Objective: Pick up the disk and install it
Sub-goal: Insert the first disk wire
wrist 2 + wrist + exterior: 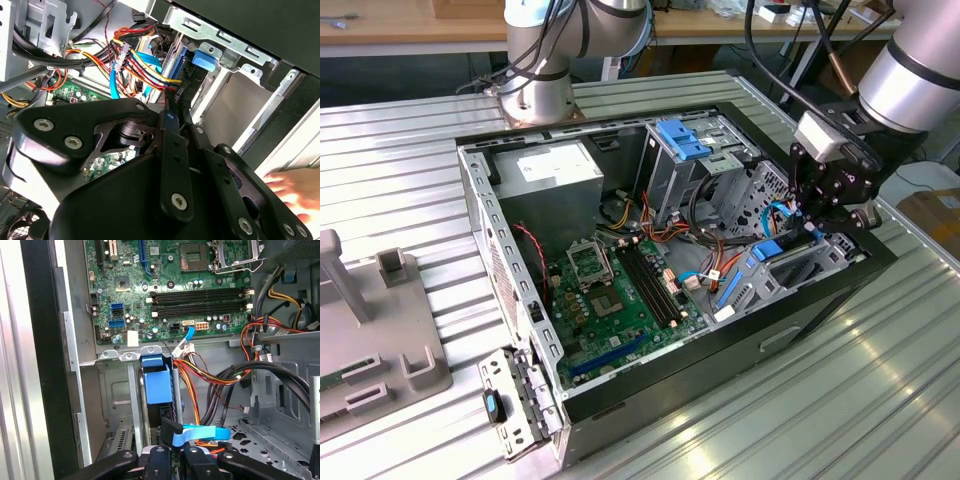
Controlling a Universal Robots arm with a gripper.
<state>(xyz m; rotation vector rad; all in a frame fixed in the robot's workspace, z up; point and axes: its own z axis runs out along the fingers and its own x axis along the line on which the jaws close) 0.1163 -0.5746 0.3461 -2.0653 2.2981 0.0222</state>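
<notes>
The black linkage gripper looks nearly shut at the black cable connector by the near edge of the silver-grey metal disk with blue plastic rails. The disk stands edge-on just ahead of the gripper, in the slot of the grey sheet-metal drive cage. Seating it well probably means pushing straight along the slot with the rails square. The orange-and-red wire bundle just beside the gripper could snag. The green motherboard lies beyond.

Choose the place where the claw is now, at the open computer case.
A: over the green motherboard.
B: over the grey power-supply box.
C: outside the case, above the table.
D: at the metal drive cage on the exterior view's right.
D: in the exterior view the claw hangs at the drive cage, apart from the motherboard and the power-supply box.
</notes>
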